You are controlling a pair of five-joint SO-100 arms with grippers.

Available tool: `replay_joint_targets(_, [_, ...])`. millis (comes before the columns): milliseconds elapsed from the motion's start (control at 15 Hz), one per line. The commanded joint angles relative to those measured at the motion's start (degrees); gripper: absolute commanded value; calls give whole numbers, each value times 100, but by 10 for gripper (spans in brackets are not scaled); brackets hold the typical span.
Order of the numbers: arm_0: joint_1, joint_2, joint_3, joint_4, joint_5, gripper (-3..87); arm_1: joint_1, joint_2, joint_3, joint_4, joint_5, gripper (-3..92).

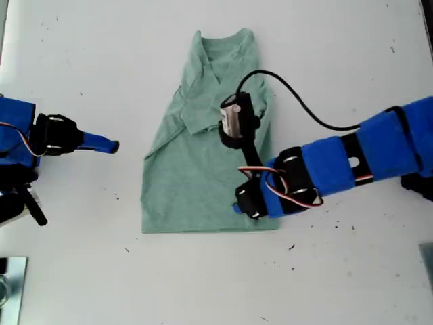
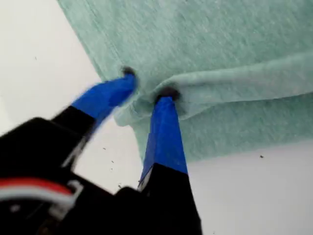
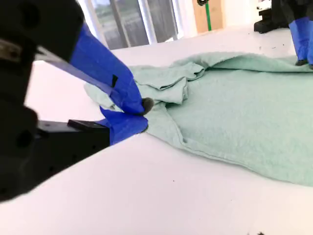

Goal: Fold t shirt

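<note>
The pale green t shirt (image 1: 196,176) lies flat on the white table (image 1: 352,47), neck toward the far edge, both sleeves turned inward. My first gripper (image 2: 147,84) is down on the shirt's edge on the exterior view's right, its blue fingers (image 2: 167,122) pinching a bunched fold of cloth (image 2: 205,83). In the exterior view its wrist housing (image 1: 237,118) hides the jaws. My second gripper (image 1: 108,144) sits shut and empty on the exterior view's left, a short gap from the shirt. The second wrist view shows those jaws (image 3: 144,115) closed in front of the t shirt (image 3: 234,122).
A black cable (image 1: 304,108) arcs from the first arm (image 1: 352,159) over the table. A metal object (image 1: 10,284) sits at the exterior view's lower left corner. Small dark specks dot the white tabletop. Windows (image 3: 132,19) show beyond the table.
</note>
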Motion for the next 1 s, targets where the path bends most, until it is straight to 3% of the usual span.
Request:
replay_joint_targets(0, [53,44,79,-79,62,-2,-211,501,-747,545,-141,249])
replay_joint_targets(200, [26,44,79,-79,62,-2,-211,2153,-791,1679,-325,247])
replay_joint_targets(333, [9,44,79,-79,62,-2,158,3753,738,1934,-527,192])
replay_joint_targets(467, [18,44,79,-79,35,-2,923,5959,3964,1011,-923,29])
replay_joint_targets(667, [9,44,79,-79,26,21,1749,8244,7497,-88,-1169,22])
replay_joint_targets(933, [-70,44,62,-79,-123,-2,2628,9861,9114,281,-1354,22])
